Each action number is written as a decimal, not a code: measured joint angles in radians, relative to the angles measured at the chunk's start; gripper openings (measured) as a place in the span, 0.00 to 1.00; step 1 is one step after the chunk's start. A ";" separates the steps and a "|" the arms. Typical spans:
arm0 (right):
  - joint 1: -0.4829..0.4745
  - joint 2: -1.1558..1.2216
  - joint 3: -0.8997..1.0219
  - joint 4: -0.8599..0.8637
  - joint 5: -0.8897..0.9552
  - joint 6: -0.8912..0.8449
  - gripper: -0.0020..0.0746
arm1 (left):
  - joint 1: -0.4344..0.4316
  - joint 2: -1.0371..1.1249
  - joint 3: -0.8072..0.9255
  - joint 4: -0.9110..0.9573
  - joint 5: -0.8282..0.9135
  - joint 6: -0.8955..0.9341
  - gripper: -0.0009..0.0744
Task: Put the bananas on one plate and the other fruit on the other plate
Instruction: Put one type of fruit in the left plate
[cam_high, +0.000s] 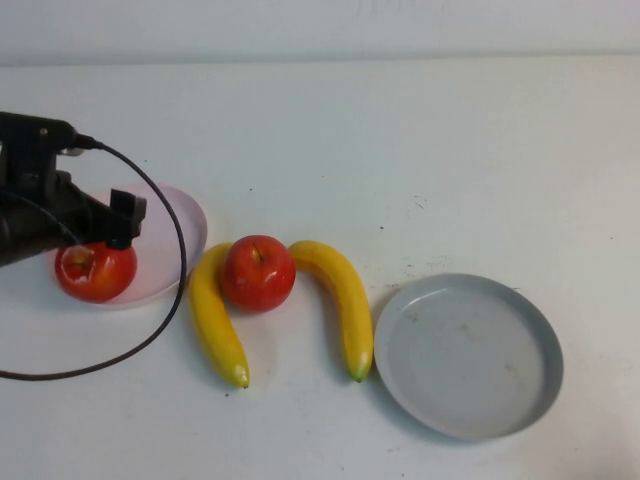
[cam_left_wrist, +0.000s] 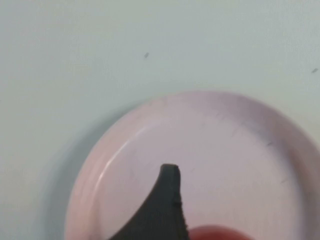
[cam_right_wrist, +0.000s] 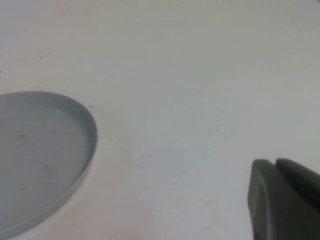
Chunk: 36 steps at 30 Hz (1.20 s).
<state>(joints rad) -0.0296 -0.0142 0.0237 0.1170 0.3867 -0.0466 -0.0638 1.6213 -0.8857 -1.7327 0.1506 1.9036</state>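
One red apple (cam_high: 95, 270) lies on the pale pink plate (cam_high: 182, 226) at the left. My left gripper (cam_high: 108, 238) hovers just above it, open, with one black finger (cam_left_wrist: 168, 200) over the plate (cam_left_wrist: 225, 150) and the apple's top (cam_left_wrist: 215, 234) below it. The second red apple (cam_high: 258, 272) sits on the table between the two yellow bananas (cam_high: 215, 322) (cam_high: 342, 295), touching both. The grey-blue plate (cam_high: 470, 355) at the right holds nothing. My right gripper (cam_right_wrist: 275, 162) is shut and empty, beside that plate (cam_right_wrist: 40, 155), out of the high view.
The left arm's black cable (cam_high: 172, 300) loops over the table just left of the left banana. White tabletop stretches behind the fruit and the plates.
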 joint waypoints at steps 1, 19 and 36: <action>0.000 0.000 0.000 0.000 0.000 0.000 0.01 | 0.000 -0.021 0.000 0.000 0.029 0.000 0.90; 0.000 0.000 0.000 0.000 0.000 0.000 0.01 | -0.005 -0.105 -0.002 0.301 0.644 0.093 0.90; 0.000 0.000 0.000 0.000 0.000 0.000 0.01 | -0.134 0.065 -0.003 0.064 0.488 0.426 0.90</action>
<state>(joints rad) -0.0296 -0.0142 0.0237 0.1170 0.3867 -0.0466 -0.1982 1.6860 -0.8884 -1.6687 0.6390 2.3293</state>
